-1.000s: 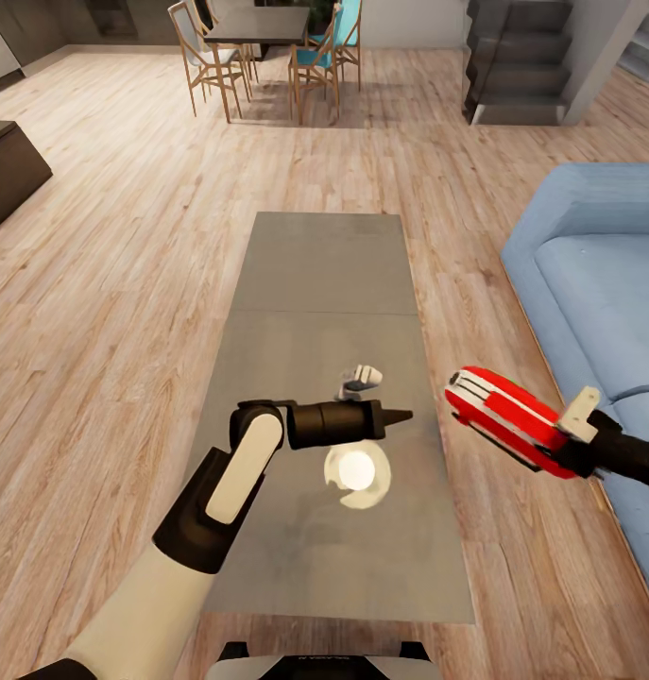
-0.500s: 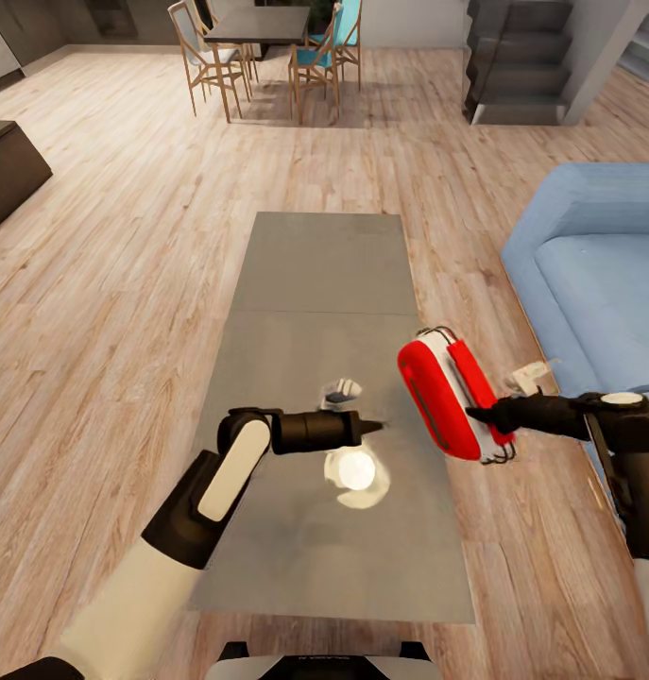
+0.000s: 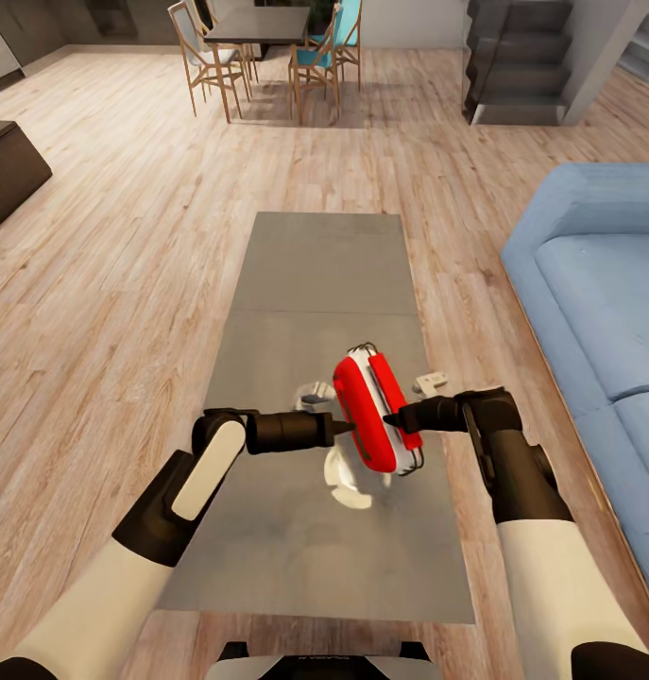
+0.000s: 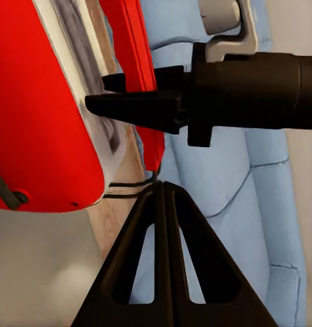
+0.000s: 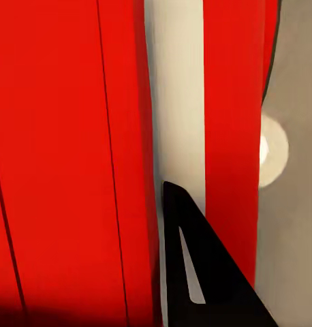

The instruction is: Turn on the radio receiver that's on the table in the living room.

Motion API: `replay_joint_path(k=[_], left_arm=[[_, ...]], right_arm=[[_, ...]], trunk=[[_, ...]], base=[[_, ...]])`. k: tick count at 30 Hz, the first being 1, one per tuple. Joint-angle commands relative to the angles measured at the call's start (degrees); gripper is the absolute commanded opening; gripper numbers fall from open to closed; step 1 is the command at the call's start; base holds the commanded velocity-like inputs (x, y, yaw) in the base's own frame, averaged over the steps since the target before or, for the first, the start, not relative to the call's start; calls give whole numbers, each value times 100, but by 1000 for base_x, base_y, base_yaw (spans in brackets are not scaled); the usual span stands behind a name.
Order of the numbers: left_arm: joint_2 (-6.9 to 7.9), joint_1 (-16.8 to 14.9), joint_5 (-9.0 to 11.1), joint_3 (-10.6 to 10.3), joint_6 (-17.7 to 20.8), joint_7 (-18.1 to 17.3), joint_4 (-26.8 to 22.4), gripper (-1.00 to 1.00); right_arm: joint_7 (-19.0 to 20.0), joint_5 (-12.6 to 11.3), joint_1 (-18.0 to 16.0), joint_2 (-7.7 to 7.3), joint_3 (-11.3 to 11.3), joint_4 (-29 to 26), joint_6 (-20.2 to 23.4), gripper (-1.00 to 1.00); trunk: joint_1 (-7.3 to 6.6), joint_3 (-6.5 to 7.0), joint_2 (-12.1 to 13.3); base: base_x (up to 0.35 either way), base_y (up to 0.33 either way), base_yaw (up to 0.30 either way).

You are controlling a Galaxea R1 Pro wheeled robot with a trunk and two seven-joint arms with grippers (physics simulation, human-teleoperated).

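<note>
**Radio carried in over the table, left arm lined up to press**

Fingers [image 4: 139, 105] of your right gripper [image 3: 392, 418] are clamped on the radio receiver [image 3: 373, 411], pinching its body from the sofa side, so the radio hangs off the surface, tipped on edge above the near half of the table [image 3: 315, 274]. Your left gripper [image 3: 335, 428] has its fingers drawn together into a single point with nothing between them, and that tip sits right at the radio's near red face; from the head view you cannot tell whether it is touching or just short.

What has changed in the last second matters most. Your right arm has swung the radio in from out over the floor beside the blue sofa [image 3: 598, 283] to a spot above the table, turning it from a flat, slanted pose to nearly upright. Your left arm has moved slightly to the left and now points straight at the radio.

You appear to be at the pressing step: one gripper steadies the radio while the other works its switch. Judged from here, the task is close to done but not finished, since no dial or button shows in any view and the left wrist view shows red casing, white trim and the thin wire handle [image 4: 6, 194]. Watch for the radio twisting in the grip when you push.
</note>
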Motion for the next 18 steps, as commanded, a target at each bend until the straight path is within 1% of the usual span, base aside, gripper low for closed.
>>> replay_joint_path(k=[1,5,7,11,18], left_arm=[[3,0,0,0,11,1,-57,-100],[6,0,41,0,81,2,-310,-100],[1,0,54,6,211,2,-383,-100],[-6,0,58,16,324,11,-404,-100],[-49,0,64,26,341,19,-408,-100]], right_arm=[[-3,-14,-1,11,2,1,8,-100],[-13,-14,-4,30,-2,3,39,-100],[-15,-32,-3,40,-8,3,34,-100],[1,-48,-3,45,-12,14,-20,-100],[65,-56,-2,30,-13,44,-49,-100]], trunk=[[0,0,0],[0,0,0],[0,0,0],[0,0,0],[0,0,0]], base=[[0,0,0],[0,0,0],[0,0,0],[0,0,0],[0,0,0]])
